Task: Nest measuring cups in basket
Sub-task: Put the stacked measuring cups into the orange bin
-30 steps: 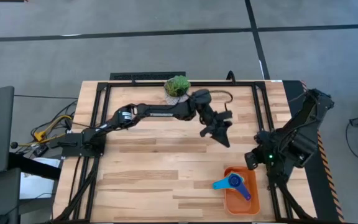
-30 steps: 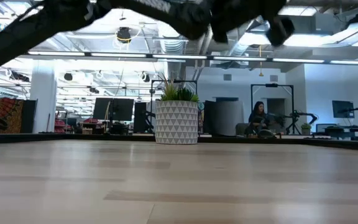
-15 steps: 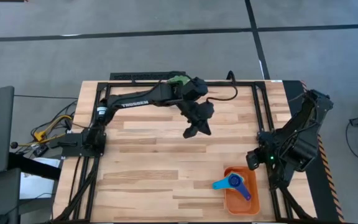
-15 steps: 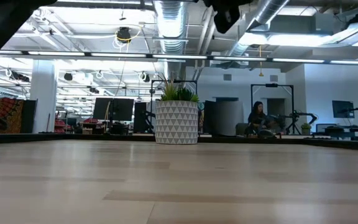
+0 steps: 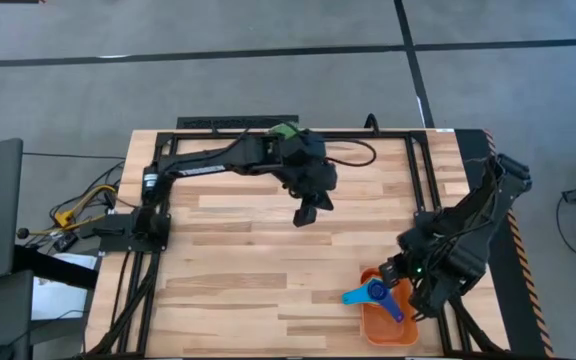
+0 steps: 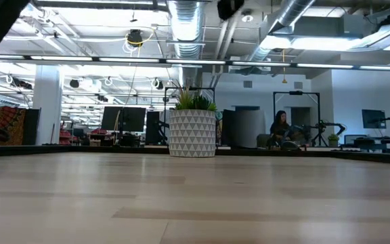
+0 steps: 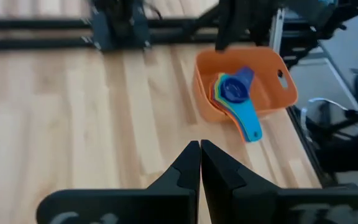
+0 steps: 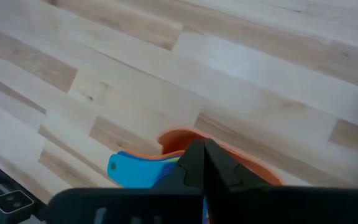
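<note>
Bare wood table (image 5: 248, 260); plant pot (image 6: 192, 133) at rear; both tools pressed together.

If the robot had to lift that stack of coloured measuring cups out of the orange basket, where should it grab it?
Probably by the light blue handle: it sticks out flat over the basket wall, so fingers could close on it from the open table side. The nested measuring cups themselves sit low inside.
</note>
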`<state>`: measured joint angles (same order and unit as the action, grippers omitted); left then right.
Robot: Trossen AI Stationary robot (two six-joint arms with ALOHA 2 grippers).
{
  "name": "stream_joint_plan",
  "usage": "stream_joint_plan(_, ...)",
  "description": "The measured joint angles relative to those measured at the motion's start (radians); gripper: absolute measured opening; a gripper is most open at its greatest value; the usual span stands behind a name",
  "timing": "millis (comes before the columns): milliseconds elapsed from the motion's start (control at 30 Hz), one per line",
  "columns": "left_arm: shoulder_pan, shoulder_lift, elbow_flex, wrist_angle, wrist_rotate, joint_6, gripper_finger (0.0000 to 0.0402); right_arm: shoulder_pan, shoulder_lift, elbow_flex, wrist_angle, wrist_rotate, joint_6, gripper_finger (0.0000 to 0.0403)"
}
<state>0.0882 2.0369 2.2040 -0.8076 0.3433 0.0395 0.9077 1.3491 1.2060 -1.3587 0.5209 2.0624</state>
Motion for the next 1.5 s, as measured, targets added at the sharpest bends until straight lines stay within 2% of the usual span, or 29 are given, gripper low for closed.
stream_joint_plan(67,-0.013,-0.040,-0.013,0.014,-0.046,0.014,0.0000,0.000,0.016,0.000,0.015,0.000,-0.001,0.0015)
stream_joint_plan(167,-0.023,-0.138,-0.132,0.112,-0.075,-0.001,0.0000,0.000,0.032,0.000,0.030,0.000,-0.002,0.0013)
stream_joint_plan(367,-0.029,-0.399,-0.674,0.532,-0.116,-0.162,0.0000,-0.001,0.034,0.000,0.033,-0.005,-0.002,0.0012)
stream_joint_plan(433,-0.030,-0.481,-0.845,0.717,-0.122,-0.226,0.0000,-0.001,0.034,0.000,0.031,-0.051,-0.012,0.0012)
stream_joint_plan(533,-0.039,-0.553,-1.035,0.914,-0.150,-0.302,0.0000,-0.001,0.046,0.000,0.042,-0.161,-0.035,0.0009)
stream_joint_plan(633,-0.058,-0.565,-1.161,0.999,-0.185,-0.335,0.0000,-0.005,0.080,0.000,0.105,-0.228,-0.056,0.0007)
stream_joint_plan(767,-0.087,-0.549,-1.243,1.082,-0.198,-0.366,0.0000,0.003,0.149,0.000,0.163,-0.340,-0.079,0.0007)
stream_joint_plan(900,-0.113,-0.502,-1.256,1.088,-0.210,-0.350,0.0000,0.027,0.216,0.000,0.224,-0.443,-0.057,0.0004)
stream_joint_plan(1100,-0.129,-0.436,-1.254,1.151,-0.206,-0.366,0.0000,0.069,0.276,0.000,0.218,-0.453,0.040,0.0005)
stream_joint_plan(1333,-0.124,-0.431,-1.254,1.166,-0.210,-0.349,0.0000,0.072,0.337,0.000,0.190,-0.465,0.019,0.0005)
stream_joint_plan(1500,-0.123,-0.431,-1.254,1.166,-0.201,-0.360,0.0000,0.072,0.375,-0.001,0.243,-0.482,-0.002,0.0005)
